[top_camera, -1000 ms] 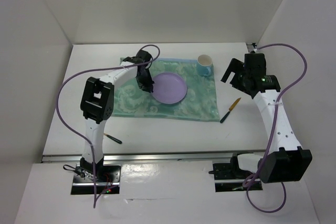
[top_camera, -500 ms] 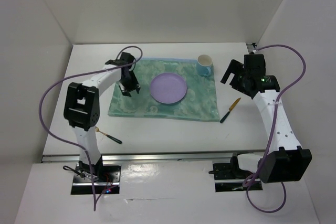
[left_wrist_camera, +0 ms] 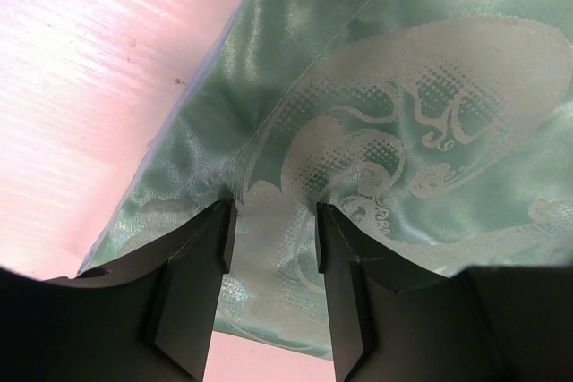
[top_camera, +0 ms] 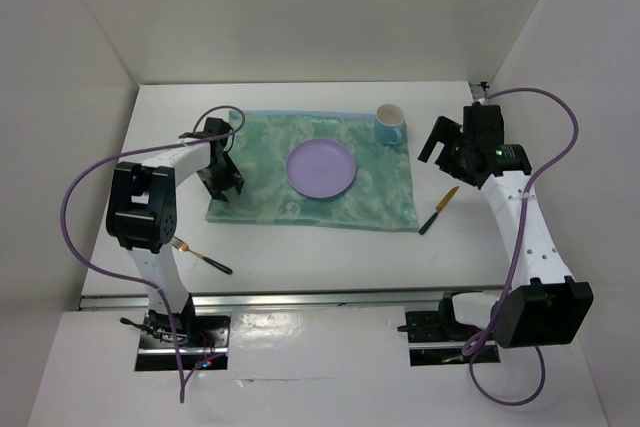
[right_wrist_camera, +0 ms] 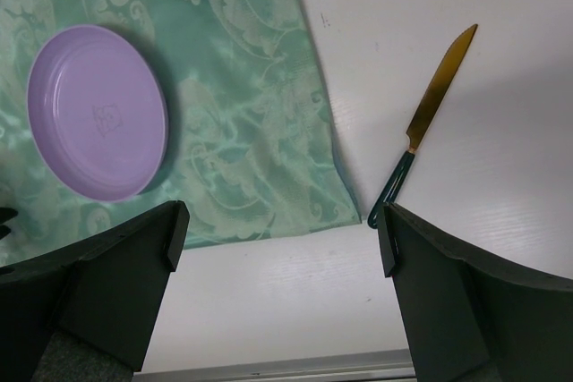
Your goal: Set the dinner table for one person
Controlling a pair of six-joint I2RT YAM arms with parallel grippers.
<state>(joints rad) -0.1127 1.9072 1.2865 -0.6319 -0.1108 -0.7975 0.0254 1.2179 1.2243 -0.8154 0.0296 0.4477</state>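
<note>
The white dinner table (top_camera: 300, 247) carries a green swirl placemat (top_camera: 370, 192) with a purple plate (top_camera: 320, 169) at its middle and a blue cup (top_camera: 389, 125) at its back right corner. My left gripper (top_camera: 225, 185) is low over the mat's left edge. In the left wrist view (left_wrist_camera: 271, 212) its jaws stand narrowly apart with the placemat (left_wrist_camera: 430, 87) beneath them, holding nothing. My right gripper (top_camera: 440, 139) hangs wide open and empty above the table, right of the cup. In its wrist view (right_wrist_camera: 279, 212) the plate (right_wrist_camera: 97, 112) and a knife (right_wrist_camera: 430, 123) show below.
A gold knife with a dark handle (top_camera: 438, 210) lies on the table just right of the mat. A gold fork with a dark handle (top_camera: 200, 255) lies at the near left by the left arm. White walls enclose the table. A metal rail (top_camera: 300, 297) runs along the near edge.
My left gripper has moved left from the plate's rim to the mat's left edge, and the arm swung left, uncovering the fork. The plate stays on the mat. The right arm has not moved.
</note>
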